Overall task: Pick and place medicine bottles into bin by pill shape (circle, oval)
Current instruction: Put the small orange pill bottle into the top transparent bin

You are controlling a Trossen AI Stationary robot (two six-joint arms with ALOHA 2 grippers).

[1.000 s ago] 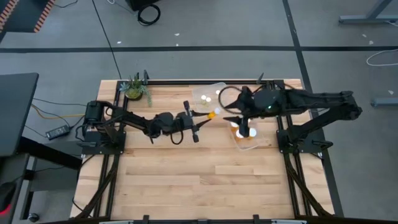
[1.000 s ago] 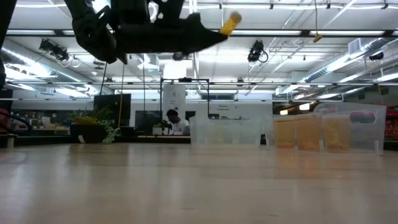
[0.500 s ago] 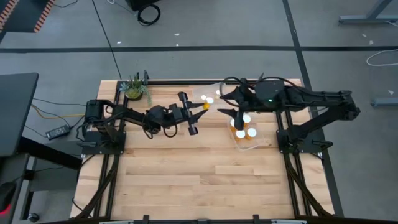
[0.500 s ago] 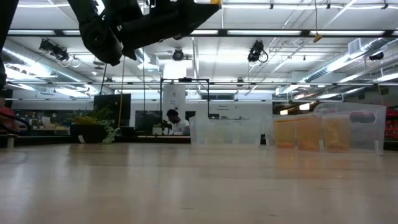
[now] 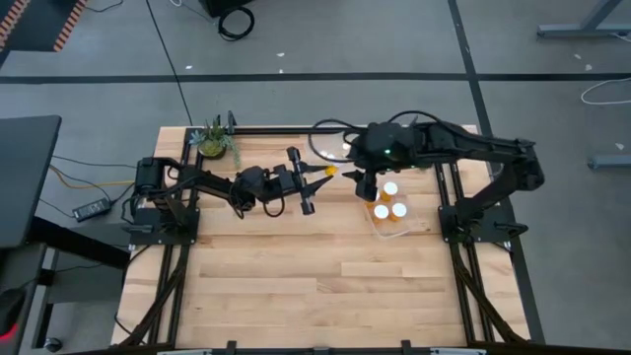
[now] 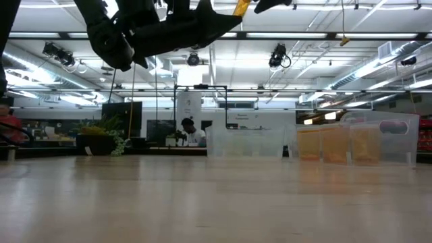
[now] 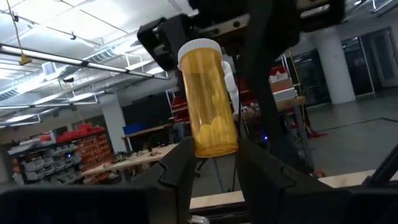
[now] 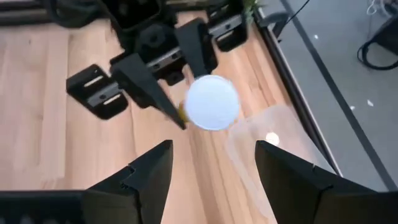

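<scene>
The bottle was glossy amber plastic with a smooth white cap. The table was pale, matt wood planks. The bins were clear plastic.

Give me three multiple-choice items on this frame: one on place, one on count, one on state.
1. Where is the held medicine bottle?
A. flat on the table
B. raised above the table, between the left gripper's jaws
C. inside the plant pot

2. How many white caps show in the bin with the amber bottles in the high view?
A. three
B. none
C. seven

3. How do the right gripper's jaws stand?
A. shut on a bottle
B. open, with the held bottle's cap in front of them
C. shut on nothing

Key: 1 B, the left wrist view shows it upright in the jaws; 2 A, three white dots there; 3 B, a wide gap shows in the right wrist view.
</scene>
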